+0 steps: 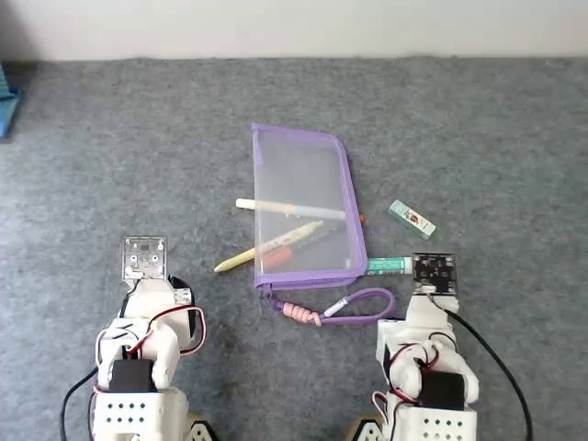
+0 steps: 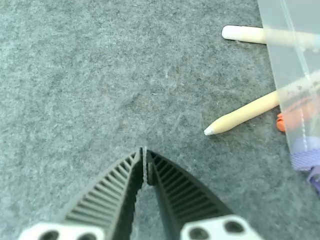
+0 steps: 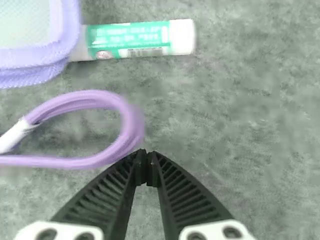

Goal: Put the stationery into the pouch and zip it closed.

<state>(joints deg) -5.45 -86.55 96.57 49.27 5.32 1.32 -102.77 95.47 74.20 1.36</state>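
High view: a translucent pouch (image 1: 303, 184) with purple trim lies flat on the grey mat (image 1: 478, 138). A cream pen (image 1: 266, 206), a yellow pen (image 1: 237, 260) and an orange marker (image 1: 285, 250) show through its wall. Both pens jut past the pouch's edge on the left arm's side. Whether they lie inside or beneath cannot be told. A green glue stick (image 1: 390, 265) touches the pouch's corner nearest the right arm. A green eraser (image 1: 411, 219) lies apart from the pouch on that side.

Left wrist view: the left gripper (image 2: 144, 156) is clenched on nothing, over bare mat and apart from the pouch. The yellow pen's tip is plainly pointed here.

Right wrist view: the right gripper (image 3: 145, 159) is clenched and empty, at the pouch's purple strap (image 3: 75, 102). Contact cannot be judged. The pouch corner hides one end of the glue stick.
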